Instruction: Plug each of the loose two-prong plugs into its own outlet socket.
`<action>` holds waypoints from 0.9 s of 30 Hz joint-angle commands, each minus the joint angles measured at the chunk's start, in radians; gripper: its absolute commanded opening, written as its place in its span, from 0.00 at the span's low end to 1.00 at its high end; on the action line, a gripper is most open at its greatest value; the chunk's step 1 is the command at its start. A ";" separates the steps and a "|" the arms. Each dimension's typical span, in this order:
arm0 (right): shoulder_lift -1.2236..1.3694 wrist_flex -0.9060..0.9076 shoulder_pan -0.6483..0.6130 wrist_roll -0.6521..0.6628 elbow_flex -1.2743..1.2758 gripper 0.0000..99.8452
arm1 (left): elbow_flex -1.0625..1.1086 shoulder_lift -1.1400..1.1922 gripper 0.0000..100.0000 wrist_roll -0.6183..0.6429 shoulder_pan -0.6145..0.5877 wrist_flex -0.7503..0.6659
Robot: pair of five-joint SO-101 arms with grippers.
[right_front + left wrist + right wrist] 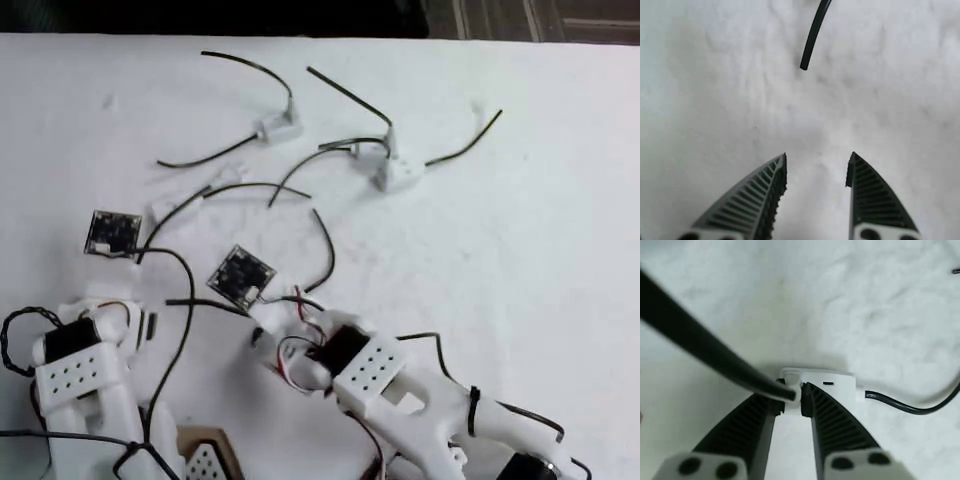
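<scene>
Progress seems well along: one white plug (792, 380) is clamped by the right gripper (795, 395) against a socket (832, 385) near the surface's (560, 250) near edge. The left gripper (818, 156) is held with jaws apart, empty. Further connectors (278, 127) toward the far edge are judged already plugged together.

One white socket (397, 172) is lying flat, with black wires (347, 93) curving out of it. A second white connector (277, 127) is lying near it. A wired white plug (837, 377) is sitting well apart from it.
</scene>
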 commanded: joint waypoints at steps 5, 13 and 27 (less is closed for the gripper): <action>-0.013 0.113 -0.008 0.003 -0.084 0.10 | 0.002 -0.021 0.21 -0.008 -0.007 -0.017; -0.068 0.495 -0.005 0.158 -0.304 0.28 | 0.003 -0.021 0.21 -0.009 -0.007 -0.017; -0.056 0.527 0.081 0.713 -0.313 0.29 | 0.005 -0.021 0.21 -0.009 -0.007 -0.017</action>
